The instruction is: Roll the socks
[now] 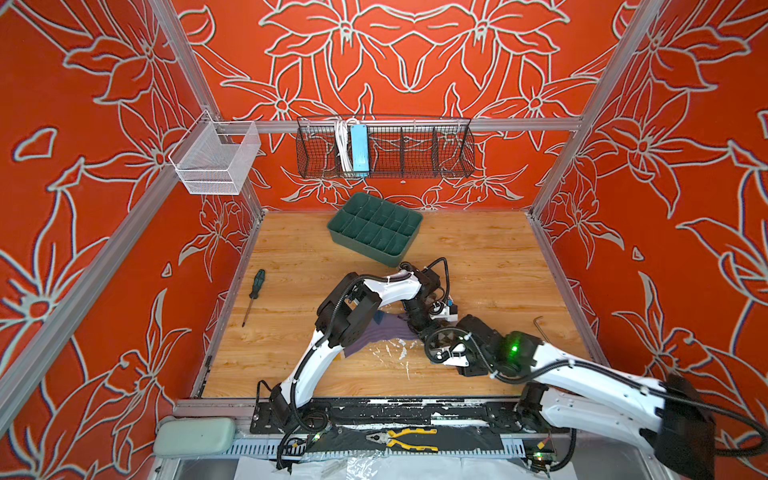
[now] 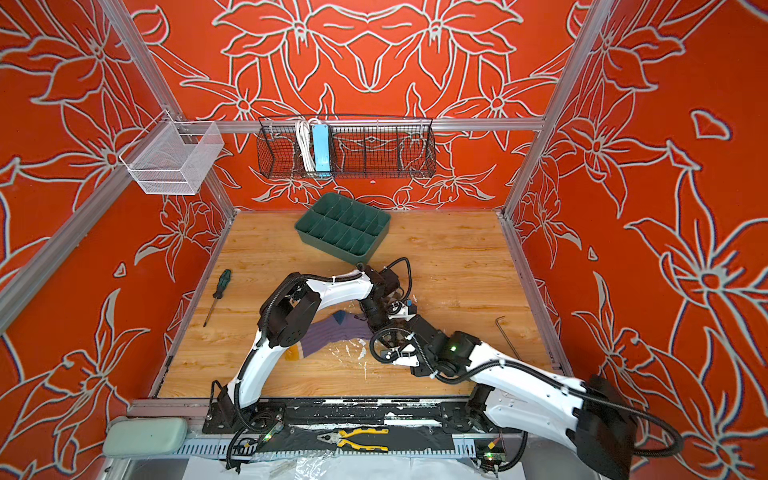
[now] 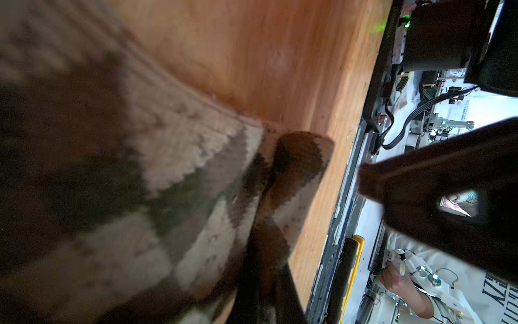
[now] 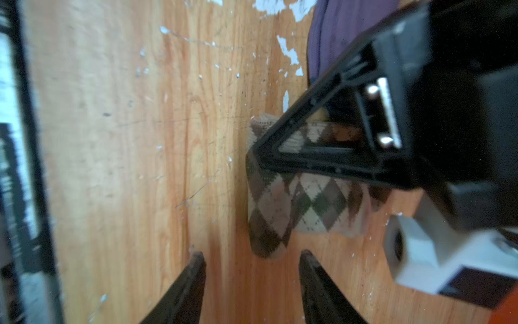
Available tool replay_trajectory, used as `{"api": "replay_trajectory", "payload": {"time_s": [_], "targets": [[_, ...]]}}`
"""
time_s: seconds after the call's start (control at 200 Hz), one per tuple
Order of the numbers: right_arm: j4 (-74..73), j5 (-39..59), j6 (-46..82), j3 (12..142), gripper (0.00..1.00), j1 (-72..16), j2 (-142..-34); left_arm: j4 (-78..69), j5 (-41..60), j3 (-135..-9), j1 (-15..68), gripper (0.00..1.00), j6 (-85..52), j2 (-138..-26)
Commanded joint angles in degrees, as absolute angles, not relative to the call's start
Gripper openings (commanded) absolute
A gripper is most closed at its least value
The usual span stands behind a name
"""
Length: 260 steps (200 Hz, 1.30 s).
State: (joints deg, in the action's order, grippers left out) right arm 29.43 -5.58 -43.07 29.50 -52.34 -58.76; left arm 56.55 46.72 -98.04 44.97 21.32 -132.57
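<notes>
The ribbed purple sock (image 1: 376, 332) (image 2: 328, 332) lies flat on the wooden table, partly under my left arm, and its mustard toe (image 2: 292, 353) points to the left. The beige sock with brown argyle diamonds (image 4: 283, 207) lies bunched just beside the purple one (image 4: 350, 28). In both top views the grippers hide the beige sock. My left gripper (image 3: 267, 252) is shut on the argyle fabric (image 3: 179, 157), and one of its fingers (image 4: 322, 161) presses on the bundle. My right gripper (image 4: 252, 256) stands open just short of the argyle sock's end, with nothing between its fingers.
A green divided tray (image 1: 374, 228) sits at the back of the table. A screwdriver (image 1: 253, 295) lies at the left and a hex key (image 1: 540, 328) at the right. Wire baskets (image 1: 386, 149) (image 1: 216, 158) hang on the frame, and pliers (image 1: 407, 438) rest on the front rail.
</notes>
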Motion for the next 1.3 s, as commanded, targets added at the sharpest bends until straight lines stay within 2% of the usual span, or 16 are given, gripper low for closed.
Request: {"api": "replay_trajectory", "payload": {"time_s": [0.0, 0.135, 0.265, 0.37, 0.495, 0.575, 0.681, 0.801, 0.886, 0.946, 0.986, 1.076, 1.186, 1.226, 1.296], "targets": [[15.97, -10.66, -42.03, 27.89, 0.54, -53.08, -62.42, 58.79, 44.93, -97.85, 44.82, 0.0, 21.44, -134.65], [12.79, -10.95, -41.03, 25.78, 0.45, -53.22, -66.84, 58.84, 44.47, -97.26, 44.82, 0.03, 21.96, -133.55], [13.57, -10.13, -39.16, 25.07, 0.15, -53.28, -67.74, 56.11, 44.33, -94.0, 44.82, 0.12, 22.06, -129.71], [15.84, -9.0, -38.25, 24.84, 0.0, -53.34, -66.65, 52.08, 42.72, -90.35, 44.78, 0.17, 20.71, -124.48], [20.11, -7.14, -37.49, 25.32, 0.0, -53.18, -65.0, 45.96, 35.0, -85.05, 44.48, 0.2, 16.34, -114.93], [21.65, -5.77, -37.14, 25.36, 0.0, -53.06, -64.28, 39.97, 27.8, -80.17, 43.91, 0.3, 13.62, -106.4], [23.49, -2.42, -36.31, 26.36, 0.0, -52.61, -64.37, 30.69, 13.49, -72.28, 43.35, 0.4, 10.52, -93.7], [26.23, 4.28, -34.36, 29.01, 0.0, -51.19, -66.39, 17.23, 0.26, -60.9, 42.65, 0.38, 10.8, -79.0], [28.48, 9.37, -32.67, 31.62, 0.0, -49.35, -69.68, 10.49, -0.67, -53.99, 41.65, 0.39, 13.26, -70.84], [30.95, 13.18, -31.24, 33.95, 0.0, -47.48, -72.86, 11.33, 0.55, -52.39, 40.62, 0.56, 13.75, -67.83], [33.57, 15.73, -32.31, 35.79, 0.0, -46.52, -75.32, 15.48, 3.09, -53.43, 40.39, 0.71, 16.18, -67.01], [36.5, 17.3, -33.37, 38.79, 0.0, -45.57, -79.98, 21.84, 8.1, -54.34, 40.43, 0.94, 21.14, -65.24], [39.35, 21.32, -34.62, 42.45, 0.0, -41.71, -84.94, 23.69, 11.46, -52.58, 42.72, 0.94, 27.44, -61.62], [40.33, 22.47, -34.95, 43.54, 0.0, -40.08, -86.21, 22.41, 9.5, -50.69, 45.63, 0.93, 30.94, -60.08], [41.15, 24.04, -35.33, 44.67, 0.0, -37.54, -87.9, 17.2, 0.5, -45.66, 53.29, 0.92, 39.75, -57.77]]}}
